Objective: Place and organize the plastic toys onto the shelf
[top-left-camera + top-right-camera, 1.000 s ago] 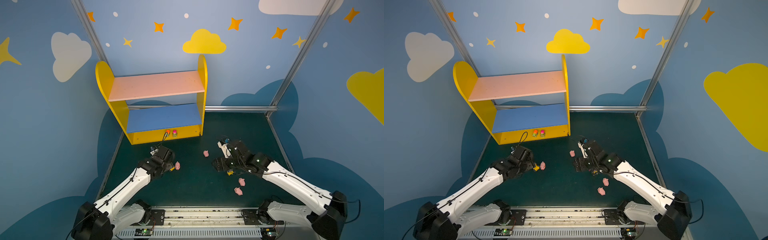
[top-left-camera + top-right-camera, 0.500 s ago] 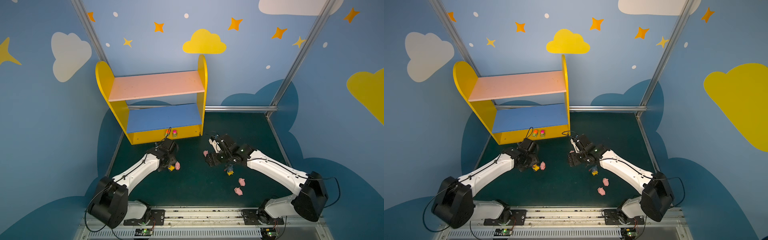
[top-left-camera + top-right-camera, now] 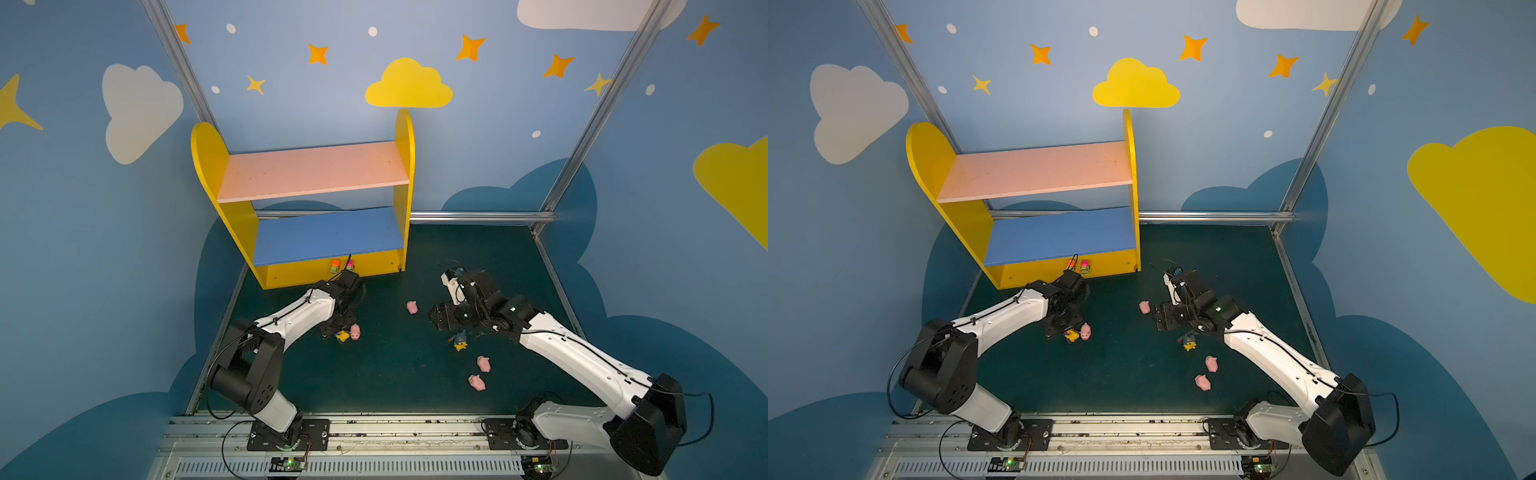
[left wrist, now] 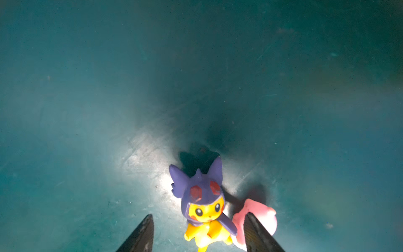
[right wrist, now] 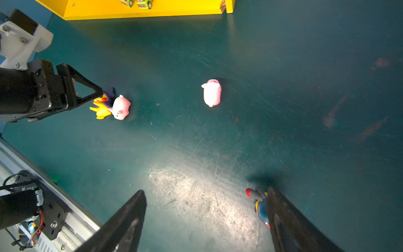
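The purple-hooded figurine [image 4: 204,209], toward the tabletop's [image 3: 374,395] left edge with a pink pig [image 4: 261,216] against it, is straddled by the spread left gripper [image 4: 198,215], which is best centred before closing so the pig is not caught; the right gripper [image 5: 206,191] is spread wide.

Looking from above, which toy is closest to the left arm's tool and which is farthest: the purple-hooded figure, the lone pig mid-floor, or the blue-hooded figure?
In a top view:
1. Purple-hooded figure: right at the left tool, between its open jaws.
2. Lone pig: mid-floor, off to the right.
3. Blue-hooded figure: farther right again, farthest.
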Controlling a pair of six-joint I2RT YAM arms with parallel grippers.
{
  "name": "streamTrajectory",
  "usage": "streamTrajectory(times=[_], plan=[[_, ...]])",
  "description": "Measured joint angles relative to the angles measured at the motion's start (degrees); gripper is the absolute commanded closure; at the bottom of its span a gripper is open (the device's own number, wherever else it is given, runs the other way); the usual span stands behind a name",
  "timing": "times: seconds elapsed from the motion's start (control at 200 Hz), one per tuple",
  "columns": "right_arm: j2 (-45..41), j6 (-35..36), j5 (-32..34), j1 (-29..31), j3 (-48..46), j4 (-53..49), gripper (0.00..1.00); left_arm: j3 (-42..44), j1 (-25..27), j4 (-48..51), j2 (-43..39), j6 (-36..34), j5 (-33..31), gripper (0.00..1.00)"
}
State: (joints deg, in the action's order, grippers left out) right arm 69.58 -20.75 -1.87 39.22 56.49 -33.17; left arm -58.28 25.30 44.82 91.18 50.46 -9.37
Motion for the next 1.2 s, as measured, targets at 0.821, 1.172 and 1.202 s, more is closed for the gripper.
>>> streamTrajectory(times=[0.821,1.172,1.202], plan=[[-4.74,0.24,-2.95,-5.79,-3.26,-1.22,0.15,-1.18,-0.92,-3.96,8.81,1.22,0.31,0.55],[-4.85,0.20,-2.89,-6.03,-3.26,-2.16,0.15,-1.29,-0.81,-5.27,7.32,-0.31,0.98,0.72],[-4.92,0.20,-2.89,-6.03,-3.26,-2.27,0.15,-0.98,-0.81,-5.60,7.06,-0.46,0.98,0.72]])
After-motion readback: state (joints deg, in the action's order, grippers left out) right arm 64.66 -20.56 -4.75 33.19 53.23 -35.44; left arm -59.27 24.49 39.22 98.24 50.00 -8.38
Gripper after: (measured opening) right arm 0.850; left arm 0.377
